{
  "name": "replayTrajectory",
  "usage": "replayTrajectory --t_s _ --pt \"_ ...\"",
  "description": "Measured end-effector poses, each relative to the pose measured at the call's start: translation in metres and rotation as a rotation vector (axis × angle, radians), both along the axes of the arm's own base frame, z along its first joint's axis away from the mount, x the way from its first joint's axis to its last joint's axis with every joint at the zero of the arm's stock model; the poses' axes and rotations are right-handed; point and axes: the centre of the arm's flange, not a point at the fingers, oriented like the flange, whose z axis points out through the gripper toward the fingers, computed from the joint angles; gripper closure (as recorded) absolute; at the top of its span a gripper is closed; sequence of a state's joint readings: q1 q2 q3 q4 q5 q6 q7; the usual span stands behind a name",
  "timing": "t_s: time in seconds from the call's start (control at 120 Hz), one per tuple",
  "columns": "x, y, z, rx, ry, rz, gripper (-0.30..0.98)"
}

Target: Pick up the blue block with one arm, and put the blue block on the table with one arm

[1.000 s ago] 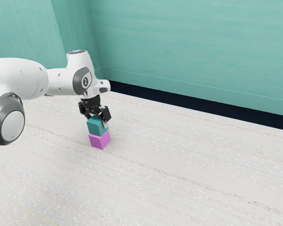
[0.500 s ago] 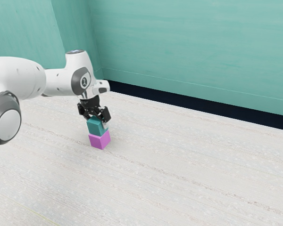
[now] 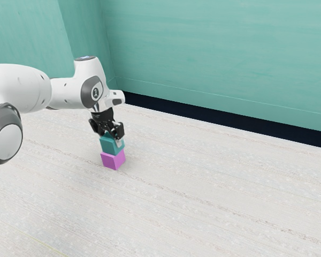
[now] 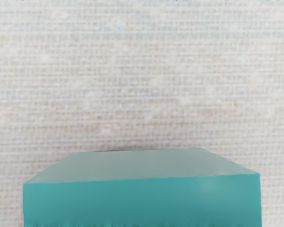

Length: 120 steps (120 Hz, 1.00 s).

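Observation:
At the fingertips, my gripper (image 3: 111, 137) points down and its fingers have closed on two sides of the teal-blue block (image 3: 112, 146). That block sits on top of a pink-purple block (image 3: 113, 159), which rests on the pale table. The near finger covers part of the blue block's upper edge. In the wrist view the blue block (image 4: 142, 201) is large and just under my hand, its flat faces showing.
The pale, streaked table surface (image 3: 214, 198) stretches around the two stacked blocks. Beyond it, a dark strip (image 3: 224, 120) runs along the foot of a green wall.
My fingers have drawn together onto the blue block. The block has turned and shifted slightly toward the exterior view's right, while the pink-purple block has stayed put.

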State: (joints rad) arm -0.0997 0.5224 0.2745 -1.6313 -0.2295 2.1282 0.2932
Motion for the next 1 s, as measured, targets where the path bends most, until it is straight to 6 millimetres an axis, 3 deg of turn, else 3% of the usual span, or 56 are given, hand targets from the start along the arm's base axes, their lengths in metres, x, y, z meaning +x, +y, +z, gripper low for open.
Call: replayTrajectory --t_s 0.117,0.225,0.35,0.442,0.508,0.625,0.867,0.917,1.0 --pt "0.002 -0.01 0.017 0.007 -0.026 -0.009 0.39" --pt "0.023 -0.055 0.028 0.024 -0.064 -0.071 0.42" --pt "0.071 -0.123 0.007 0.032 -0.106 -0.163 0.42" --pt "0.084 -0.148 -0.019 0.021 -0.095 -0.188 0.42" --pt "0.085 -0.153 -0.033 0.013 -0.08 -0.184 0.42" --pt "0.085 -0.156 -0.038 0.006 -0.072 -0.174 0.41" --pt "0.085 -0.155 -0.031 -0.017 -0.071 -0.163 0.15" --pt "0.084 -0.153 -0.018 -0.018 -0.084 -0.162 0.12" --pt "0.078 -0.128 0.055 -0.002 -0.147 -0.134 0.08"
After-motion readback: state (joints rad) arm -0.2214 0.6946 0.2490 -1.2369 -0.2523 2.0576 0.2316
